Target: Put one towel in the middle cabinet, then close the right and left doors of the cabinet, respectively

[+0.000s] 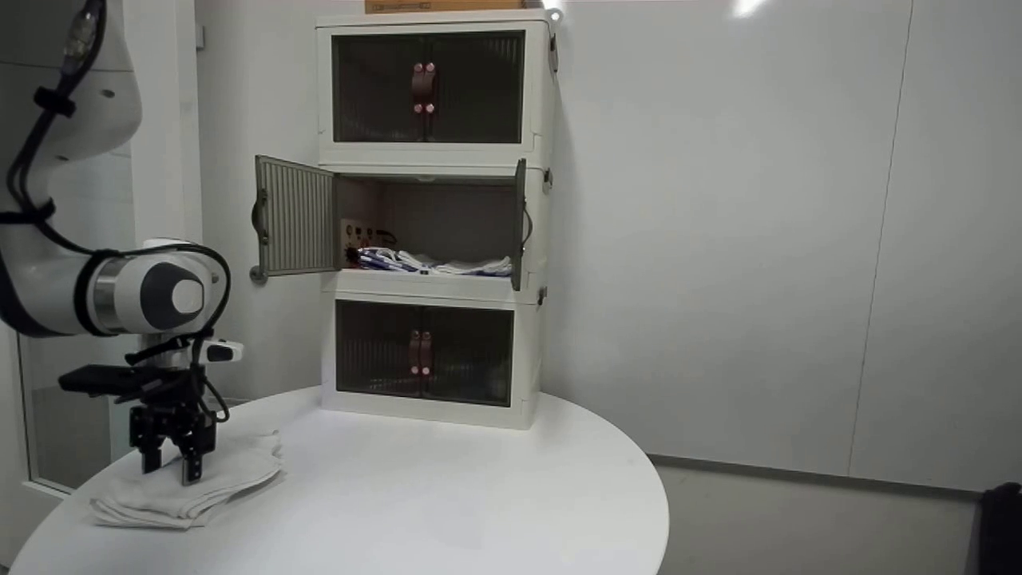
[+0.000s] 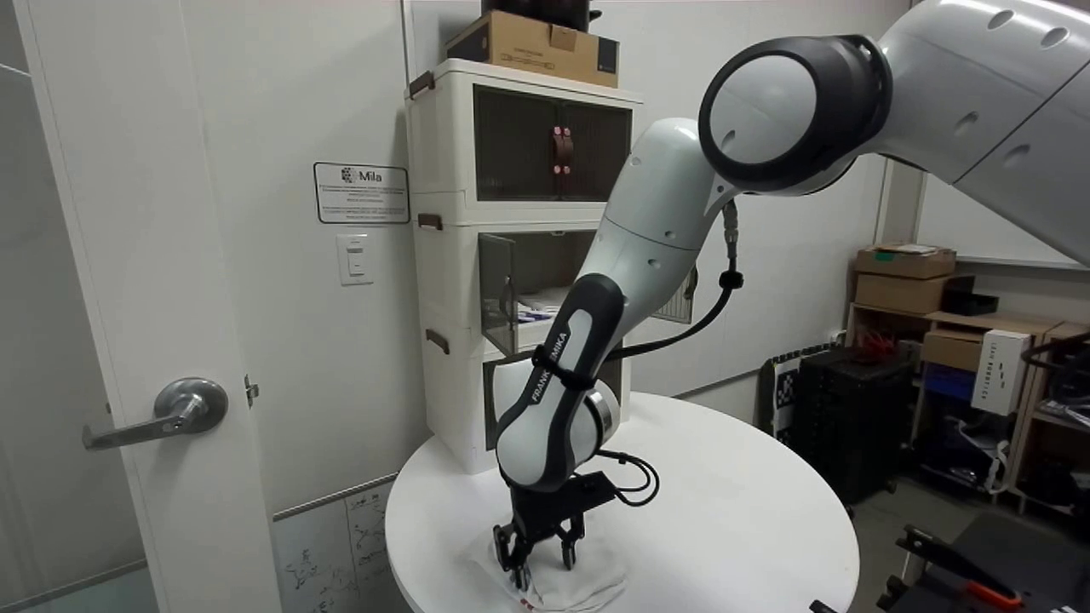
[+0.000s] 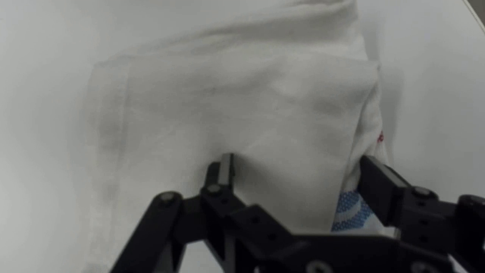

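A folded white towel (image 1: 243,463) lies on the round table; it also shows in an exterior view (image 2: 592,587). In the wrist view the towel (image 3: 242,94) has a blue patterned part at its right edge. My gripper (image 1: 172,473) points down over it, also in an exterior view (image 2: 545,574). In the wrist view the gripper (image 3: 296,157) is open, one finger over the towel's top, the other at its folded edge. The middle cabinet (image 1: 431,285) stands open, with its left door (image 1: 297,216) and right door (image 1: 519,224) swung outward. Blue and white towels (image 1: 447,266) lie inside it.
The upper cabinet (image 1: 427,153) and lower cabinet (image 1: 427,406) have shut doors. A box with dark spots (image 1: 361,234) stands inside the middle cabinet at left. A cardboard box (image 2: 536,53) sits on top of the stack. The white table (image 1: 447,495) has a rounded edge.
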Robot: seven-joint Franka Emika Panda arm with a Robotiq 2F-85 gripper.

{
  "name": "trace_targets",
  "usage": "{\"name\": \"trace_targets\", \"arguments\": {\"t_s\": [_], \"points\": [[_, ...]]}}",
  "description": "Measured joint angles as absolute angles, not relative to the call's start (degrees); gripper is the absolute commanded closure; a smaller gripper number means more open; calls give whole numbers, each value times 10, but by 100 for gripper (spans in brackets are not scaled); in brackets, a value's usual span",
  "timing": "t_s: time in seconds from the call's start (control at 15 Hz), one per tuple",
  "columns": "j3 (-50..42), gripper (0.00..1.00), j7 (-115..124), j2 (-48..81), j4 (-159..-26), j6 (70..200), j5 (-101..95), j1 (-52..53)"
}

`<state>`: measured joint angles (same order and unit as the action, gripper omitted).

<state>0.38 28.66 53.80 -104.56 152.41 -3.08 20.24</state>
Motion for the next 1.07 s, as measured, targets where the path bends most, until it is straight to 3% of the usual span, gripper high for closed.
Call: {"name": "trace_targets", "arguments": {"t_s": [0.4,0.6,1.07], "points": [[4,94,277,538,-1031,1524,-29,204],[4,99,271,535,-1028,1524,-29,204],[4,96,268,481,-1045,1524,-29,209]]}}
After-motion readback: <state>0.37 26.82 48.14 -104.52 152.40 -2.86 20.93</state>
